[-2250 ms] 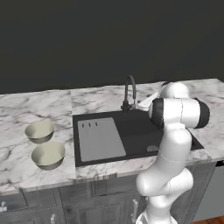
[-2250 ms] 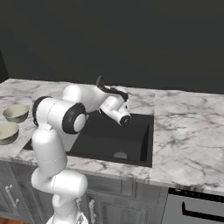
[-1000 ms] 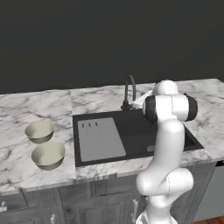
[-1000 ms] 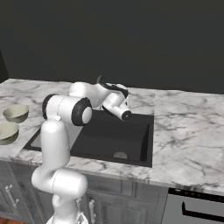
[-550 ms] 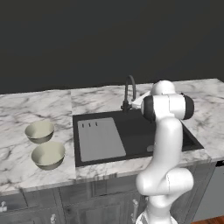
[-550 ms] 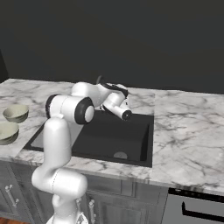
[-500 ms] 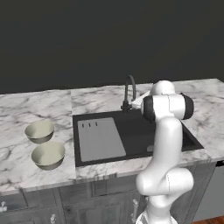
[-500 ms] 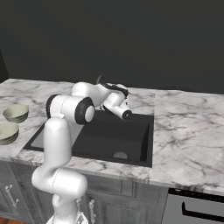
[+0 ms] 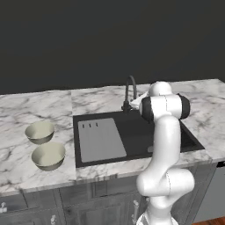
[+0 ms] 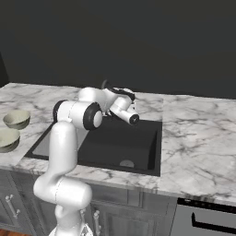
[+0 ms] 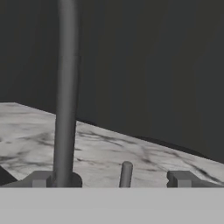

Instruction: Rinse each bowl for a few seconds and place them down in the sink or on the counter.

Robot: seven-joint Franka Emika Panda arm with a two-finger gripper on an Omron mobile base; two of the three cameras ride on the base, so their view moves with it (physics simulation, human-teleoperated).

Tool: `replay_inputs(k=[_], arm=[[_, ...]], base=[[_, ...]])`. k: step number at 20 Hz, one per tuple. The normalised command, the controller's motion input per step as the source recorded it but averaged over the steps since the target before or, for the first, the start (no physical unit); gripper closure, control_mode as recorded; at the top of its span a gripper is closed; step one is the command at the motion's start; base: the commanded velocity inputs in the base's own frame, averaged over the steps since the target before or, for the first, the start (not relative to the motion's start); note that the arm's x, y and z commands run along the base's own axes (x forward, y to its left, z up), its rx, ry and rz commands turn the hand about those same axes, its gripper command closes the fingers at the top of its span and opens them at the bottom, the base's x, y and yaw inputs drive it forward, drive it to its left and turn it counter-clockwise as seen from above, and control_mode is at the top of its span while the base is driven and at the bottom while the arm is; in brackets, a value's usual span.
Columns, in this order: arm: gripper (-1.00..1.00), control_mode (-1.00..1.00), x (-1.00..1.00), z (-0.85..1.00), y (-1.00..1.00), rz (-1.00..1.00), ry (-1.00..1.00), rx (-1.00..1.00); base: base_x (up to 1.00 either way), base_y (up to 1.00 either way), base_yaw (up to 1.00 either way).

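Two pale beige-olive bowls stand side by side on the counter [image 9: 26, 107] left of the sink [image 9: 132, 132]: the far bowl [image 9: 39, 132] and the near bowl [image 9: 48, 156]. In the right base view they are the far bowl [image 10: 17, 119] and the near bowl [image 10: 7, 138]. My gripper [image 11: 111, 179] is open and holds nothing. It hovers at the back of the sink, pointing at the dark faucet [image 11: 65, 96], whose pipe rises just above the left fingertip [image 11: 41, 178]. A small upright lever [image 11: 126, 174] stands between the fingertips, farther back.
The grey ribbed drainboard [image 9: 101, 139] fills the left part of the basin. The round drain [image 10: 125, 163] lies at the basin's near right. White marble counter [image 10: 193, 133] stretches to the right of the sink. A dark wall rises behind the counter.
Since the earliest frames the arm has reached forward, bringing the hand up to the faucet. Over the last half second it has barely moved. The bowls have stayed put.
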Motion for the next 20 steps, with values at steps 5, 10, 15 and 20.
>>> replay_inputs(k=[5, 10, 15, 20], arm=[[-1.00, -1.00, 0.28, -0.10, 0.00, 0.03, 0.03, 0.02], [-1.00, -1.00, 0.26, -0.06, 0.00, 0.03, 0.02, 0.01], [1.00, -1.00, 0.22, -0.06, 0.00, 0.03, 0.02, 0.01], [1.00, -1.00, 0.11, -0.09, -0.01, 0.01, 0.06, 0.01]], base=[[0.00, 0.00, 0.00], [0.00, 0.00, 0.00], [0.00, 0.00, 0.00], [0.00, 0.00, 0.00]])
